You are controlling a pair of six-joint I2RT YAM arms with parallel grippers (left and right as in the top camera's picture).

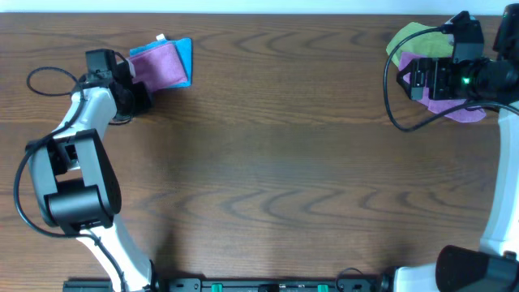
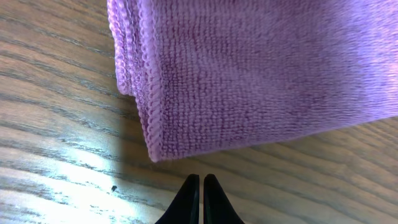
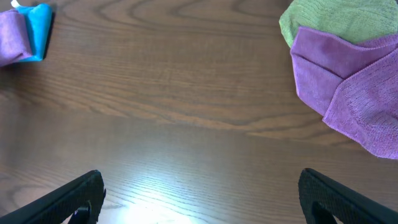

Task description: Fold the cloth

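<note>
A folded purple cloth (image 1: 158,65) lies on a folded blue cloth (image 1: 185,55) at the far left of the table. My left gripper (image 2: 201,180) is shut and empty, its tips just short of the purple cloth's folded corner (image 2: 249,68). My right gripper (image 3: 200,186) is open and empty above bare wood. A loose purple cloth (image 3: 354,93) lies on a green cloth (image 3: 329,22) at the far right, partly hidden under the right arm in the overhead view (image 1: 454,109). The folded pile also shows small in the right wrist view (image 3: 22,34).
A black cable (image 1: 49,77) loops beside the left arm near the table's left edge. Another cable (image 1: 393,97) curves by the right arm. The table's far edge (image 1: 259,15) runs just behind both cloth piles.
</note>
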